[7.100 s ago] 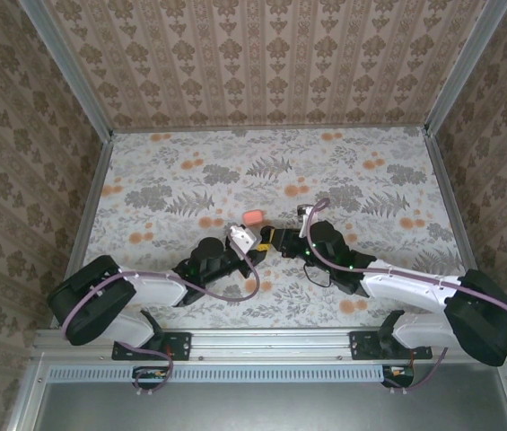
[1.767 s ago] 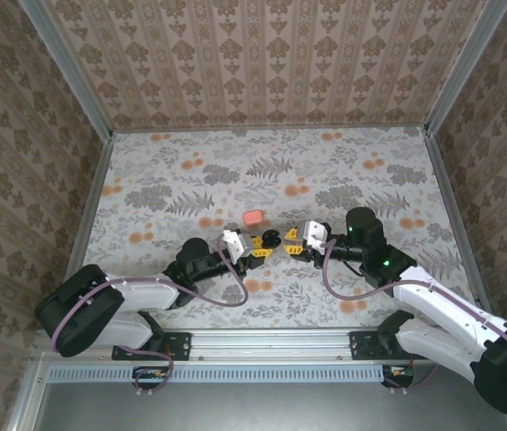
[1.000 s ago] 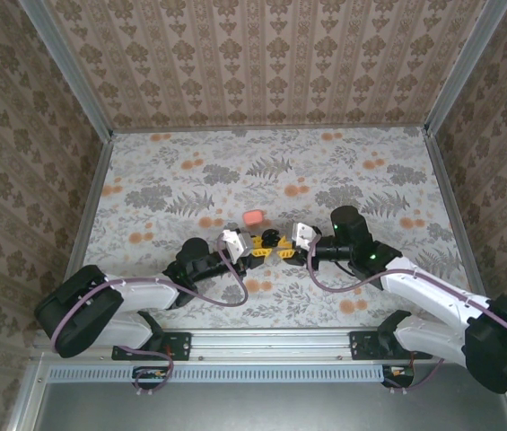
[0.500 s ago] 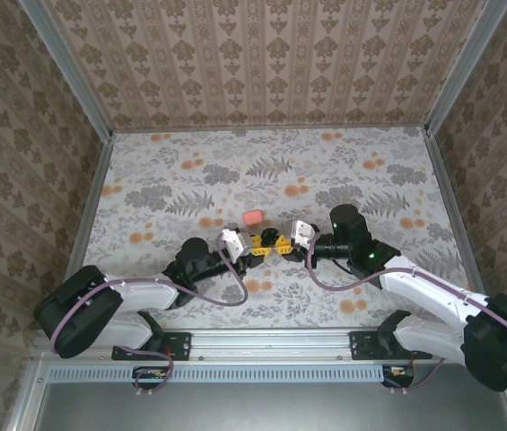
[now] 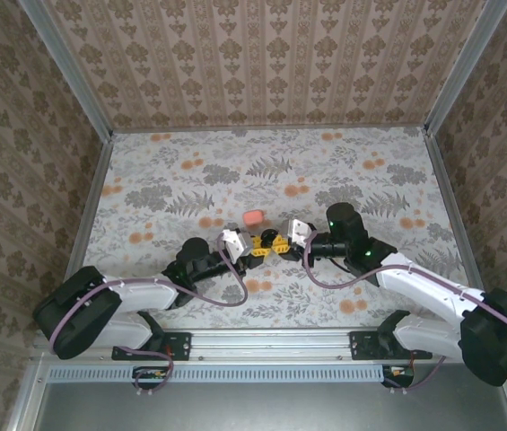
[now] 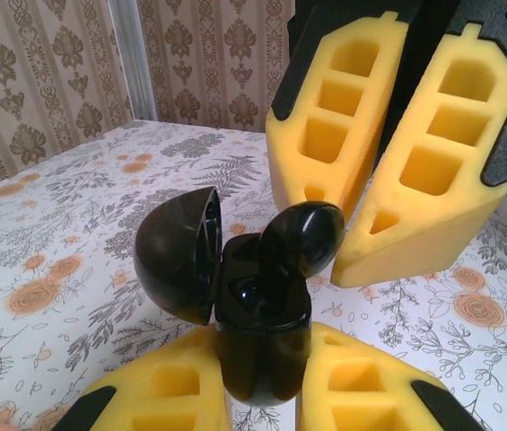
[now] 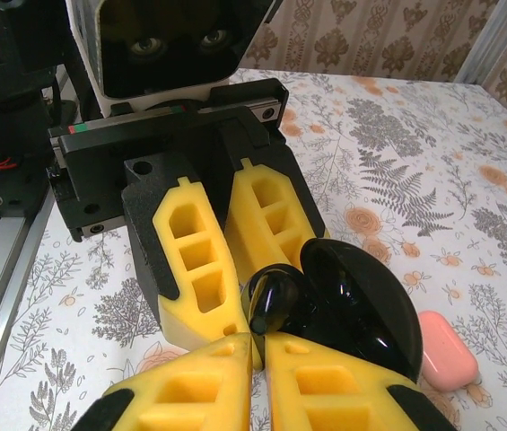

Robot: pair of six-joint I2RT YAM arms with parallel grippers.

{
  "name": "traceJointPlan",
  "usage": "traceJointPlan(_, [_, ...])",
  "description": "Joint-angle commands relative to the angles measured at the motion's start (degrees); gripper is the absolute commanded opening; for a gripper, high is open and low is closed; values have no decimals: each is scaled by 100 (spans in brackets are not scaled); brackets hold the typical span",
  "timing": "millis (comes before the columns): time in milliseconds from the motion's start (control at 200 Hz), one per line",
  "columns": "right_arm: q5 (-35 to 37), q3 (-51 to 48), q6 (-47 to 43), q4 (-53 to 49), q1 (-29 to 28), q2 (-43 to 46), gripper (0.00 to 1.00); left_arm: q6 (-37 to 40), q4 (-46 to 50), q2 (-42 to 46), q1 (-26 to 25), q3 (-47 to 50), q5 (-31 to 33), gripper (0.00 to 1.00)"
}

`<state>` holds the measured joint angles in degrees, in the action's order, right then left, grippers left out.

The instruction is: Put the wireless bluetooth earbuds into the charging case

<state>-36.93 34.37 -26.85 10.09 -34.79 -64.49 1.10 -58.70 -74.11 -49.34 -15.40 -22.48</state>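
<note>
Near the middle of the flowered table [image 5: 352, 162], a little toward its near edge: left gripper [image 5: 255, 245] and right gripper [image 5: 284, 243] tip to tip. Clamped between the yellow foam fingers [image 6: 159, 400] of the left gripper: black charging case [image 6: 262, 337], standing roughly upright, gripped low on its body. Lid [image 6: 179, 253] swung wide open, leaning away to one side, hollow inner face turned toward the mouth of the case. At that mouth, on the side away from the lid: glossy black earbud [image 6: 302, 235], touching the rim, rounded end poking up above it, tilted rather than straight. Pinched at the very tips of the right gripper's two yellow fingers, tips nearly meeting around it. From the right wrist, same earbud right at the point of the closed fingers, open lid just behind it to the right, left gripper's fingers beyond and to the left. How deep in its socket: cannot tell, lower end hidden by the case body. Right gripper's fingers reaching in from the side opposite the left gripper, close over the case rim, apart from the left gripper's fingers lower down. Beyond the pair, lying flat on the table, near the open lid yet clear of both grippers: closed pink case [image 5: 253, 216].
</note>
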Motion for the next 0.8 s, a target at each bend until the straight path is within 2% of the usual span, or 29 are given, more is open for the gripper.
traceJointPlan(0, [-166, 206, -35, 6, -50, -72, 15, -6, -3, 160, 45, -113, -25, 14])
traceJointPlan(800, [-122, 457, -88, -84, -204, -369, 15, 62, 245, 274, 49, -150, -28, 14])
